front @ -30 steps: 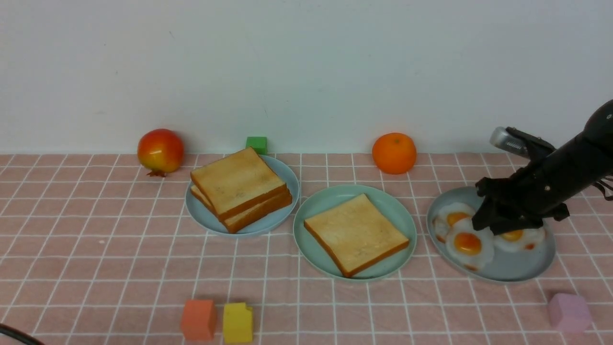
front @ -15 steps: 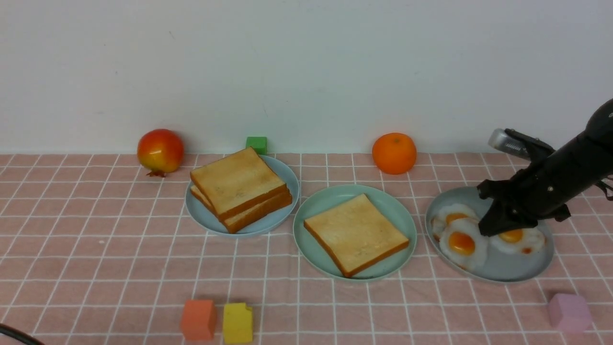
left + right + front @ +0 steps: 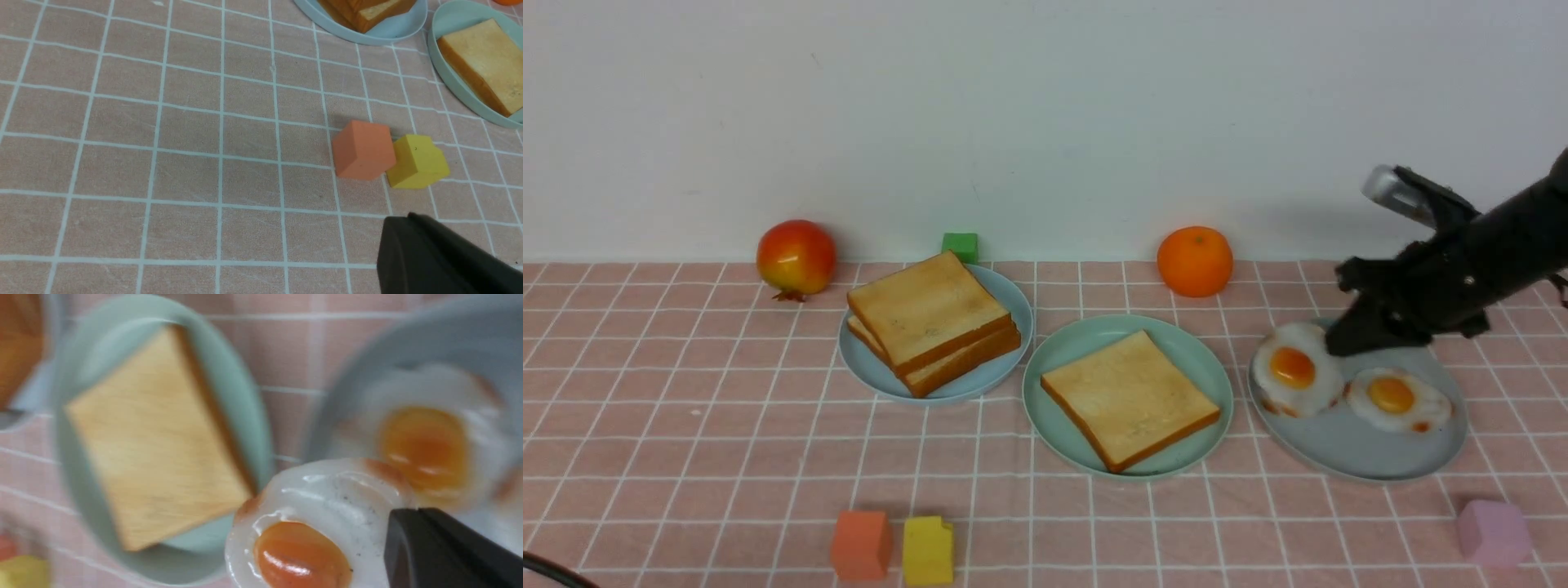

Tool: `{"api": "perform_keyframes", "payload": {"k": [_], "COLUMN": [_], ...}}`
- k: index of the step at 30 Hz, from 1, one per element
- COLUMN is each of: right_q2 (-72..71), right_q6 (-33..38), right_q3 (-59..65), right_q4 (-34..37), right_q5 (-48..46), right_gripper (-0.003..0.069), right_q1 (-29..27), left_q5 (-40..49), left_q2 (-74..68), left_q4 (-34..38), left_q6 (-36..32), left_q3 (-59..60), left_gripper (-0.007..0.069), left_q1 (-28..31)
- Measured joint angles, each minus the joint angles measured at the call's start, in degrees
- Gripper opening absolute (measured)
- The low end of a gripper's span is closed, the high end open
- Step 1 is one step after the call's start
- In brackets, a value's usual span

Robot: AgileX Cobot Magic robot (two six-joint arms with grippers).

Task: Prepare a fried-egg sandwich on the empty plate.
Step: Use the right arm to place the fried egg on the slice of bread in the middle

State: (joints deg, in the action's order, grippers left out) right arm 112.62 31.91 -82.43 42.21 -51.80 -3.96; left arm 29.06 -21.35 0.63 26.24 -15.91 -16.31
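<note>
My right gripper [image 3: 1336, 345] [image 3: 402, 514] is shut on the rim of a fried egg [image 3: 1294, 371] [image 3: 327, 498], holding it just above the left side of the blue-grey plate [image 3: 1364, 457]. Another egg [image 3: 1396, 398] lies flat on that plate. In the right wrist view a blurred egg [image 3: 425, 445] shows below the held one. The mint-green plate [image 3: 1054, 359] in the middle carries one toast slice [image 3: 1129, 398]. Two more toast slices [image 3: 931, 314] are stacked on the left plate [image 3: 866, 367]. In the left wrist view my left gripper [image 3: 398, 222] is shut and empty, well above the cloth.
A red fruit [image 3: 796, 256], a green cube [image 3: 961, 245] and an orange [image 3: 1195, 260] stand along the back wall. An orange cube [image 3: 861, 544] and a yellow cube [image 3: 928, 550] sit near the front edge, a pink cube [image 3: 1493, 532] at the front right.
My right gripper closed on one egg's rim and rose toward the back, lifting that egg off the plate and a little left. The uncovered egg now lies in full view.
</note>
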Motion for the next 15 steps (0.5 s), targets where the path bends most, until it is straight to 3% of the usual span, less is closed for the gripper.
{"api": "perform_keyframes", "payload": {"k": [9, 15], "right_q2": [3.10, 6.35], "right_q6": [0.41, 0.66], "right_q3": [0.00, 0.00], "right_q4": [9.19, 9.62], "right_q5": [9.69, 16.76], "right_gripper": [0.0011, 0.0027], "right_q1": [15.39, 18.01], "left_q5": [-0.07, -1.58], "left_q2": [0.00, 0.00], "left_q4": [0.00, 0.06], "left_q6": [0.00, 0.66], "left_q3": [0.00, 0.00], "left_gripper": [0.0013, 0.0013], "left_q1": [0.00, 0.00]}}
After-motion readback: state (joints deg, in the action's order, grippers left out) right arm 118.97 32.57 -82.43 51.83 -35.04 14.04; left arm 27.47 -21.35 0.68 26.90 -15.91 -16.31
